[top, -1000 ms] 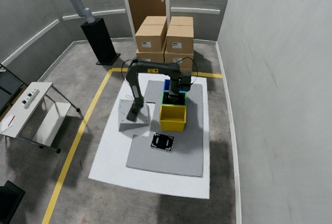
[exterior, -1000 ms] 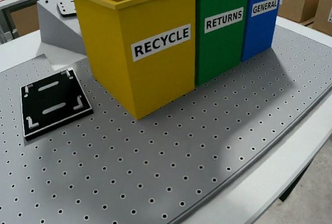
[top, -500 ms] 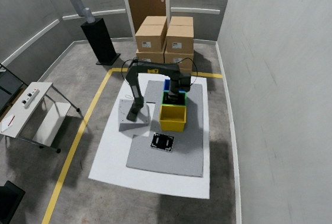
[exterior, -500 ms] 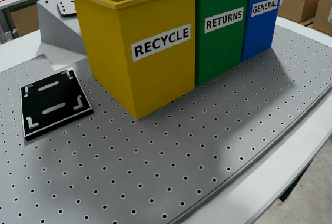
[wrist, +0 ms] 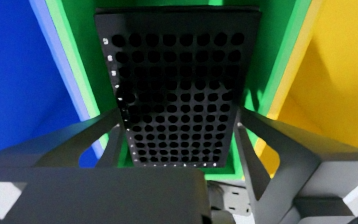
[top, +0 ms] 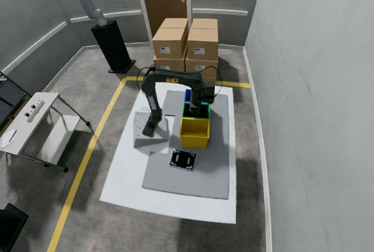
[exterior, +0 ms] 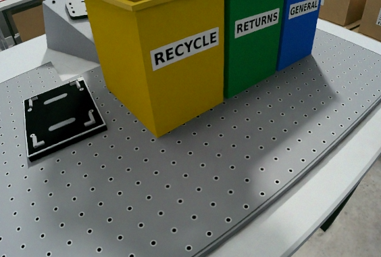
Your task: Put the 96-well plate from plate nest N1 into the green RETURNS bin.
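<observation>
The black 96-well plate (wrist: 176, 95) hangs between my two fingers in the wrist view, inside the opening of the green bin (wrist: 280, 65). My gripper (wrist: 178, 111) is shut on the plate's long sides. In the top view my arm reaches over the green bin and the gripper (top: 195, 109) dips into its top. The green bin labelled RETURNS (exterior: 252, 44) stands upright between the yellow RECYCLE bin (exterior: 161, 61) and the blue GENERAL bin (exterior: 297, 30). The black plate nest N1 (exterior: 62, 116) lies empty on the grey board; it also shows in the top view (top: 183, 160).
The three bins stand touching in a row on the perforated board, all upright. The arm's grey base block (top: 150, 130) sits left of the bins. Cardboard boxes (top: 186, 44) are stacked behind the table; a white side table (top: 28, 121) stands at the left.
</observation>
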Robot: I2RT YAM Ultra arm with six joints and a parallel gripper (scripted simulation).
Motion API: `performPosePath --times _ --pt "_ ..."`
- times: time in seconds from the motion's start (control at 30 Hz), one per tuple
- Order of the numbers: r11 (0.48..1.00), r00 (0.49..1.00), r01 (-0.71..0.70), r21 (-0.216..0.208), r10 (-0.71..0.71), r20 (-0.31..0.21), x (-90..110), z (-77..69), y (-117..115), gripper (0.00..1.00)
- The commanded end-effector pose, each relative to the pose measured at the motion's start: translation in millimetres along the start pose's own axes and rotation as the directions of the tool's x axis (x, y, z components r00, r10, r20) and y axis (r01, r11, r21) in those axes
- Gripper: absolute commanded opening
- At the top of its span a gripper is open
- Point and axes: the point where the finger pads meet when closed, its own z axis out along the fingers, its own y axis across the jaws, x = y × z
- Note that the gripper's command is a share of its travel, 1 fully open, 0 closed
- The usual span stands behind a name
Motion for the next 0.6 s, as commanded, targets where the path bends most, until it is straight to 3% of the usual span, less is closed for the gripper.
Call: performPosePath --times 0.0,0.17,0.43,0.57 --pt "1.0 0.999 -0.007 -0.001 0.007 0.05 -10.2 -3.9 0.8 0.0" --pt "1.0 1.0 -0.006 0.004 0.006 0.015 -6.3 5.5 0.5 0.0" --pt "1.0 0.999 -0.013 0.0 0.013 0.053 -9.6 4.4 0.7 0.0" --pt "1.0 0.999 -0.01 0.0 0.01 0.047 -15.9 5.8 1.1 0.0"
